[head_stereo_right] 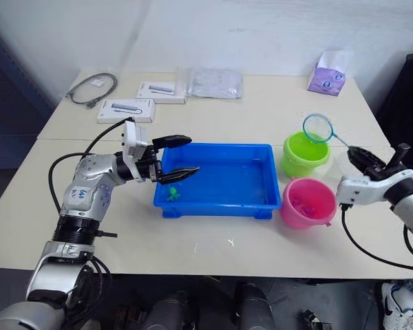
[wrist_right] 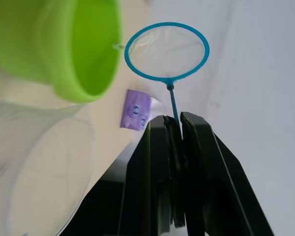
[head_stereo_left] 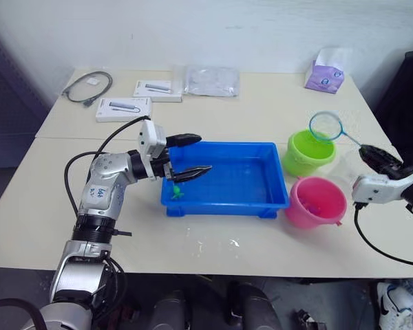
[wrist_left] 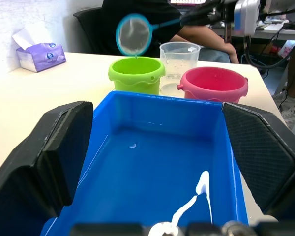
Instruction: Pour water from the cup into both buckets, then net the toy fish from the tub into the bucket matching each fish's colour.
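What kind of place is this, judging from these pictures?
Probably an office or lab room: pale tables pushed together by a white wall, with small boxed items, a coiled cable, and a person seated at a desk.

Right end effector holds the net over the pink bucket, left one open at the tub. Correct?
Not quite. The right end effector holds the net over the green bucket, not the pink bucket; the right eye view shows it. The left end effector is open at the tub.

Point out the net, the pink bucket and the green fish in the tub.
net [head_stereo_left: 325,125]: left eye view, on the hoop's mesh.
pink bucket [head_stereo_left: 308,217]: left eye view, on its outer wall.
green fish [head_stereo_right: 173,193]: right eye view, on its body.
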`<state>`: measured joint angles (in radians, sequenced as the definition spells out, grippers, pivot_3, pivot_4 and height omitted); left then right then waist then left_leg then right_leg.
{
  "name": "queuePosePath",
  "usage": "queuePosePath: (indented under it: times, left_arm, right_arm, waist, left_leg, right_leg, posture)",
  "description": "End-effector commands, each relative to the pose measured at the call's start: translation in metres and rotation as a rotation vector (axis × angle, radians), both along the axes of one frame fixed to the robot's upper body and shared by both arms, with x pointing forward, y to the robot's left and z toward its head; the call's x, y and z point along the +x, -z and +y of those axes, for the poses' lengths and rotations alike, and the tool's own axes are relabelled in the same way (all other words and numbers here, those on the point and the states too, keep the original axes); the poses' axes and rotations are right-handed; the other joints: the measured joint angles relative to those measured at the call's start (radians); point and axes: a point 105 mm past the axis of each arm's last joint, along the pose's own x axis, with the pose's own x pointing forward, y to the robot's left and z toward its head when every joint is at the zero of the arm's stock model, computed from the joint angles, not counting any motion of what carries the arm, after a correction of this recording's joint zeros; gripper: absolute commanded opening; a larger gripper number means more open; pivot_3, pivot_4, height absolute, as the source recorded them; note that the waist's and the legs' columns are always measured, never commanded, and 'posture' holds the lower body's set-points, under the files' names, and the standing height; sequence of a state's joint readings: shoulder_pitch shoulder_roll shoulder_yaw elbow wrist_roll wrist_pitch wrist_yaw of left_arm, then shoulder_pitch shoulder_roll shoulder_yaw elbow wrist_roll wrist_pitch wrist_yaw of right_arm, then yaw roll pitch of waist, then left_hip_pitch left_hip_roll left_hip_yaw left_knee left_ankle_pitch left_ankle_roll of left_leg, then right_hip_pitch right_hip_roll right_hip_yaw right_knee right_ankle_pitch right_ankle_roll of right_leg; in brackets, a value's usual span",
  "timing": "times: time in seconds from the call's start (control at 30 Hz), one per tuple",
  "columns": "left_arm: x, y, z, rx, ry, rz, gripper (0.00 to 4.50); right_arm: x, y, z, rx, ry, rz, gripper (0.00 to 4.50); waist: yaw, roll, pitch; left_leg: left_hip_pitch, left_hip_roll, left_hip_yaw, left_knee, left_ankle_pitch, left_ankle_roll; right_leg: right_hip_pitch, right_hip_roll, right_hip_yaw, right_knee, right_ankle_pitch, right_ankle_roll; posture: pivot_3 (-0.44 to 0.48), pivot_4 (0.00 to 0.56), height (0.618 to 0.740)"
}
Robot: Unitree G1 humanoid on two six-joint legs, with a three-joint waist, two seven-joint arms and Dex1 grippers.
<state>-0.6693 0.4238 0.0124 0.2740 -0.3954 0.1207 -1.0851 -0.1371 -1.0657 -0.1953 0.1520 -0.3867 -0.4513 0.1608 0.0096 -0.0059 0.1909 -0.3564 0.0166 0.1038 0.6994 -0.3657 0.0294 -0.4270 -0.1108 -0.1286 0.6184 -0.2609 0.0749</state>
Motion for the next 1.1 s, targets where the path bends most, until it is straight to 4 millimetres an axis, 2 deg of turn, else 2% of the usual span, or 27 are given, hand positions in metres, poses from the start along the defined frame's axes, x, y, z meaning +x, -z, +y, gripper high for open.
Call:
queuePosePath:
  times: [0.03,0.13,0.27,0.37,0.43,0.5,0.67,0.83,0.97,1.1]
  left_arm:
    - [-0.004,-0.007,0.014,0.010,-0.022,-0.042,4.49]
    - [-0.006,-0.002,0.030,0.035,-0.048,-0.028,4.49]
    - [-0.011,0.000,0.056,0.063,-0.091,-0.016,4.49]
    - [-0.014,-0.001,0.075,0.078,-0.138,-0.016,4.49]
    - [-0.015,-0.002,0.089,0.070,-0.185,-0.010,4.49]
    - [-0.015,-0.002,0.100,0.045,-0.238,0.000,4.49]
    - [-0.025,0.007,0.113,0.086,-0.279,0.031,4.49]
    - [-0.034,0.013,0.123,0.112,-0.295,0.068,4.49]
    - [-0.040,0.021,0.132,0.169,-0.296,0.101,4.49]
    - [-0.045,0.028,0.133,0.236,-0.256,0.143,4.49]
  right_arm:
    - [-0.005,-0.019,0.028,0.332,-0.144,0.054,0.00]
    - [-0.011,-0.013,0.066,0.651,-0.306,0.282,0.00]
    - [-0.028,0.004,0.113,0.915,-0.442,0.659,0.00]
    - [-0.036,0.013,0.140,0.971,-0.492,0.822,0.00]
    - [-0.037,0.027,0.153,0.959,-0.481,0.905,0.00]
    - [-0.033,0.038,0.160,0.956,-0.459,0.927,0.00]
    - [-0.031,0.042,0.172,0.994,-0.492,0.957,0.00]
    - [-0.028,0.048,0.173,0.835,-0.464,0.958,0.00]
    - [-0.013,0.054,0.161,0.560,-0.367,0.922,0.00]
    - [-0.002,0.061,0.171,0.387,-0.363,0.975,0.00]
  waist:
    - [-0.007,0.000,0.000]
    - [-0.009,0.000,0.000]
    - [-0.008,0.000,0.000]
    - [-0.008,0.000,0.000]
    - [-0.008,0.000,0.000]
    - [-0.006,0.000,0.000]
    - [-0.005,0.000,0.000]
    - [-0.008,0.000,0.000]
    - [-0.012,0.000,0.000]
    - [-0.015,0.000,0.000]
  left_leg:
    - [0.000,0.001,0.000,0.000,0.000,0.000]
    - [0.000,0.001,-0.001,0.000,0.000,0.000]
    - [0.000,0.000,-0.003,0.000,0.000,0.000]
    - [-0.001,0.001,-0.004,0.000,-0.001,0.001]
    - [-0.001,0.000,-0.004,0.000,-0.001,0.001]
    - [-0.001,0.000,-0.005,0.000,-0.001,0.002]
    - [-0.002,-0.001,-0.005,0.000,-0.001,0.002]
    - [-0.002,-0.001,-0.005,0.000,-0.001,0.002]
    - [-0.002,-0.001,-0.004,0.000,-0.002,0.001]
    - [-0.002,0.000,-0.003,0.000,-0.002,0.001]
  right_leg:
    - [0.000,0.000,0.000,0.000,0.000,0.000]
    - [0.000,0.000,0.000,0.000,0.000,0.000]
    - [0.000,-0.004,-0.001,0.001,0.000,0.000]
    - [0.001,-0.005,-0.002,0.000,0.000,-0.001]
    - [0.001,-0.006,-0.002,0.000,0.000,-0.001]
    - [0.001,-0.007,-0.002,0.000,0.000,-0.001]
    - [0.000,-0.006,-0.003,-0.001,0.000,-0.001]
    - [0.000,-0.006,-0.003,-0.001,0.000,-0.001]
    - [-0.001,-0.006,-0.003,0.000,0.000,-0.001]
    - [-0.002,-0.006,-0.003,0.000,0.000,-0.002]
  posture:
    - [0.000,0.150,0.740]
    - [0.000,0.150,0.740]
    - [0.000,0.150,0.740]
    - [0.000,0.150,0.740]
    - [0.000,0.150,0.740]
    - [0.000,0.150,0.740]
    - [0.000,0.150,0.740]
    - [0.000,0.150,0.740]
    - [0.000,0.150,0.740]
    - [0.000,0.150,0.740]
